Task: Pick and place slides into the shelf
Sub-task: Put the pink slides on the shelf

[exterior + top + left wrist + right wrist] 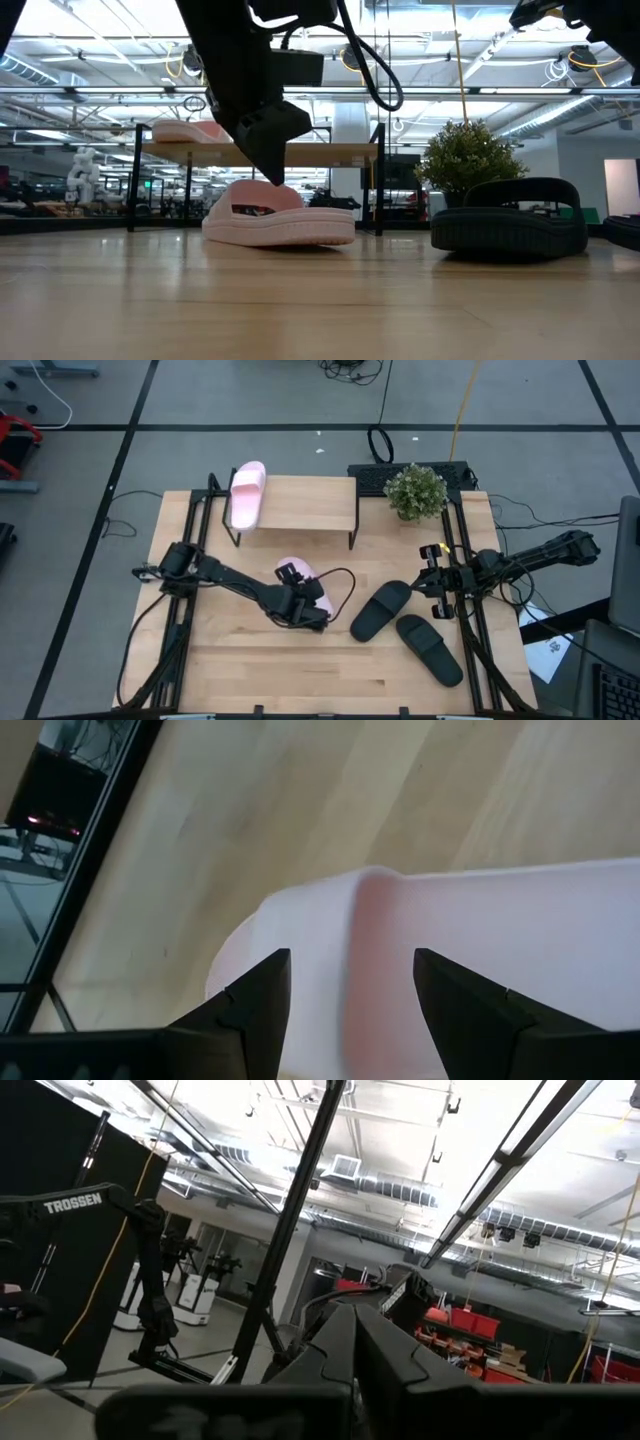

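- Left gripper (306, 607) reaches down over the pink slide (480, 970), fingers (250, 1005) spread, both above it, not clamped.
- Right gripper (355, 1340) parked aside, fingers pressed together.
- Slide's front half hidden beneath the gripper.

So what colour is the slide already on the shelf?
Pale pink slide, on the shelf; the high view shows it best.

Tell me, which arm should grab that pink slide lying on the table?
The left. Its claw hangs open right over the pink slide, both fingers above it. The right claw sits shut over the table's right side.
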Motion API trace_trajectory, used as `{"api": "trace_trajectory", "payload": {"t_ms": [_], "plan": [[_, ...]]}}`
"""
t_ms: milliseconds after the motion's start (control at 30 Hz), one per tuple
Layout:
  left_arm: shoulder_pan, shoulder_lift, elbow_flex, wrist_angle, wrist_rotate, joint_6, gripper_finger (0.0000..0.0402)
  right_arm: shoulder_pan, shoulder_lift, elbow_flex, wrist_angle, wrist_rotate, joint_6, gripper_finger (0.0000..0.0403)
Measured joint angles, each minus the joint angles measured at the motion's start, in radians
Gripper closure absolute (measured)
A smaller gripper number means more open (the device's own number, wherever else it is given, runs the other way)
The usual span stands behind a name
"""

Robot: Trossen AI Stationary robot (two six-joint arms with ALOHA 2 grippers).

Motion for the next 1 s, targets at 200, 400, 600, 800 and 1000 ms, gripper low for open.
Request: {"api": "trace_trajectory", "payload": {"t_ms": [200, 400, 600, 800, 1000], "plan": [[0.022, -0.001, -0.012, -0.019, 0.001, -0.008, 0.0190, 0.000, 0.000, 0.000, -0.002, 0.000, 0.000, 0.0403], [0.033, -0.001, -0.064, -0.021, 0.058, -0.062, 0.0190, 0.000, 0.000, 0.000, -0.013, 0.000, 0.000, 0.0403], [0.032, -0.001, -0.089, -0.021, 0.055, -0.087, 0.0190, 0.000, 0.000, 0.000, -0.013, 0.000, 0.000, 0.0403], [0.033, -0.001, -0.112, -0.018, 0.033, -0.106, 0.0190, 0.000, 0.000, 0.000, -0.013, 0.000, 0.000, 0.0403], [0.034, -0.002, -0.138, -0.020, 0.022, -0.134, 0.0190, 0.000, 0.000, 0.000, -0.013, 0.000, 0.000, 0.0403]]}}
